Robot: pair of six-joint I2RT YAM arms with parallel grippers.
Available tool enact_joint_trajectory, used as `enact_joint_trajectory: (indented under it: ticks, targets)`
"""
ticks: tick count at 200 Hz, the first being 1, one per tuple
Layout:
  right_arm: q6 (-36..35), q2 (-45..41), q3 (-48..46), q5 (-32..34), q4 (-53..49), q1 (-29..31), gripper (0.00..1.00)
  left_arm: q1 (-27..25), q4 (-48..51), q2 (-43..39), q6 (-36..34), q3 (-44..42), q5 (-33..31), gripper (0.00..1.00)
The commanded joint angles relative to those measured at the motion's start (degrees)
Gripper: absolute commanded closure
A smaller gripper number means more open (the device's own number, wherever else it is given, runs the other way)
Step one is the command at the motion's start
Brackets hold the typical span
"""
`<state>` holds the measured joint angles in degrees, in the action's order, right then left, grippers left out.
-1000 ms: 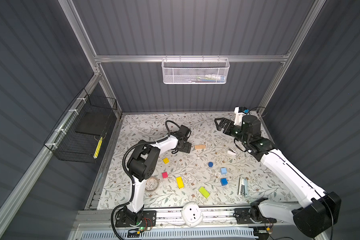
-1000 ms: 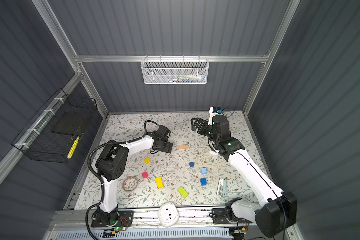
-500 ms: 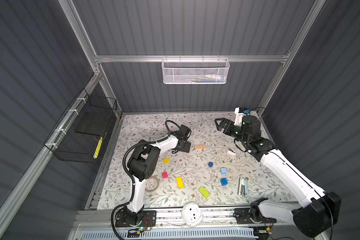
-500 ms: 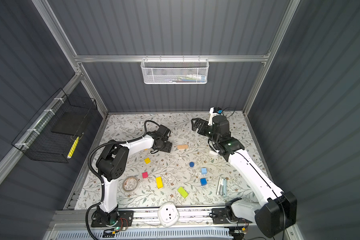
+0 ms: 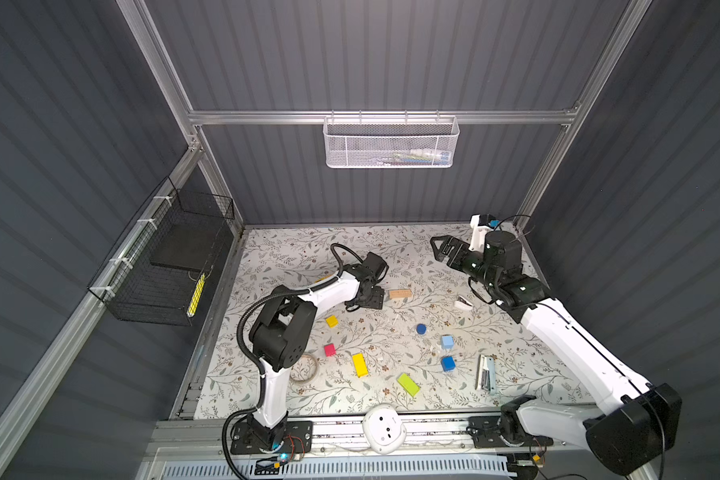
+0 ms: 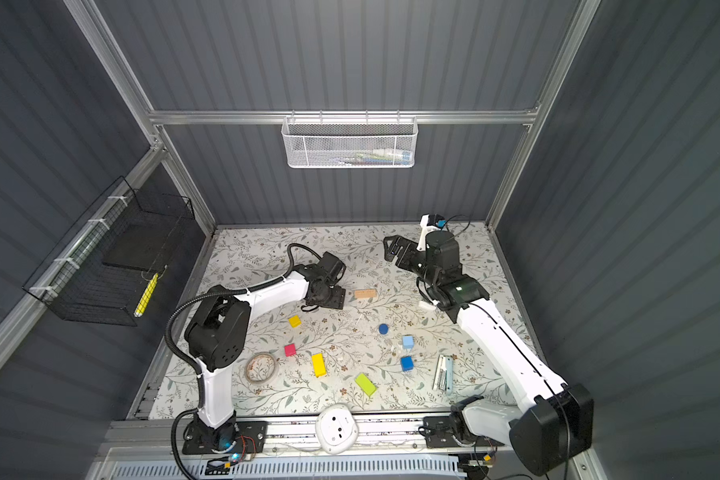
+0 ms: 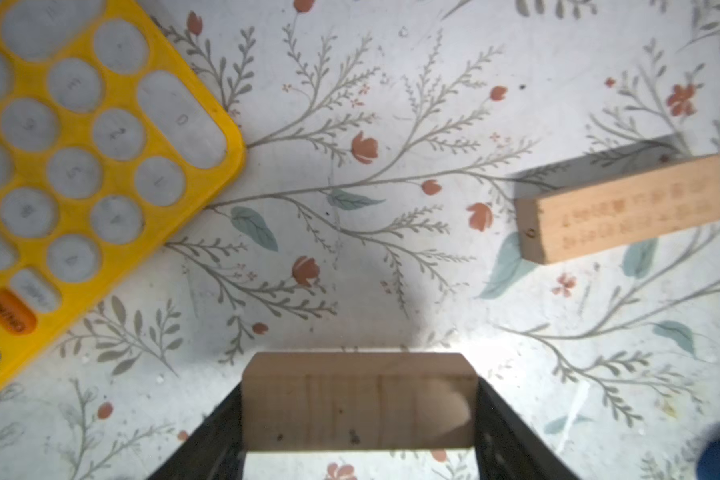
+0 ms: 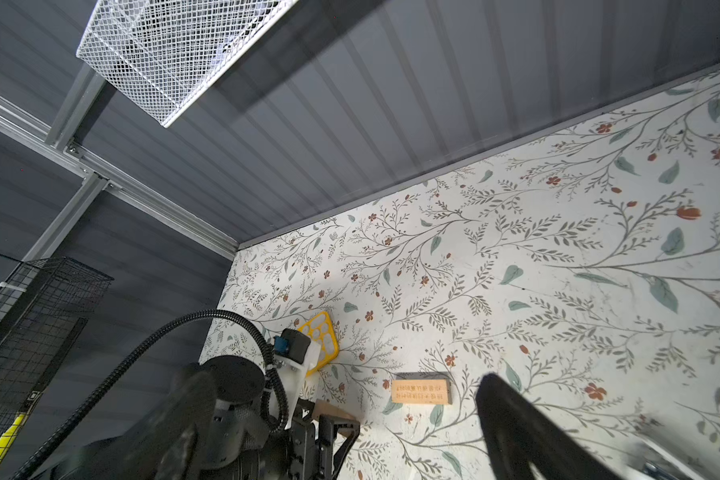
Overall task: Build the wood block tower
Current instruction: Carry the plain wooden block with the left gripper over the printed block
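Nearest, the lime bar (image 5: 408, 384), yellow bar (image 5: 359, 365), blue cube (image 5: 447, 363) and pink cube (image 5: 329, 349) lie apart on the floral mat (image 5: 292, 249). Farther, the left gripper (image 7: 357, 411) clamps a smooth tan bar (image 7: 350, 386); an engraved tan bar (image 7: 624, 210) lies near. The right gripper (image 5: 437, 248) gapes empty. On the back wall, a white mesh basket (image 5: 389, 145) holds blurred items.

Floral tabletop (image 5: 292, 249) holds scattered blocks (image 5: 359, 365), tape roll (image 6: 261, 367), yellow calculator (image 7: 80, 166), perhaps a stapler (image 5: 485, 372).

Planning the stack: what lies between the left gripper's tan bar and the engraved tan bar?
Only bare mat lies between gripped bar and engraved bar, in the left wrist view.
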<state>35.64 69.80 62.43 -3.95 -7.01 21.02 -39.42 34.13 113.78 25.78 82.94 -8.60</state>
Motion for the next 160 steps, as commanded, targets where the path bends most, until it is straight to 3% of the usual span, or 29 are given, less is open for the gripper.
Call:
enact_joint_trajectory:
  ticks: [1,83,160]
  targets:
    - [0.1,-1.2,-0.9,0.0,1.0,-0.4,0.01,-2.0,4.3,-1.5,4.7,1.7,-0.9,0.35]
    - [0.7,-4.7,-3.7,-1.0,2.2,-2.3,0.01,-7.8,3.9,2.1,12.4,6.5,-0.3,0.36]
    - [1.8,-7.0,-6.1,-2.5,3.7,-4.8,0.01,-9.9,4.4,8.6,16.8,12.6,-0.7,0.36]
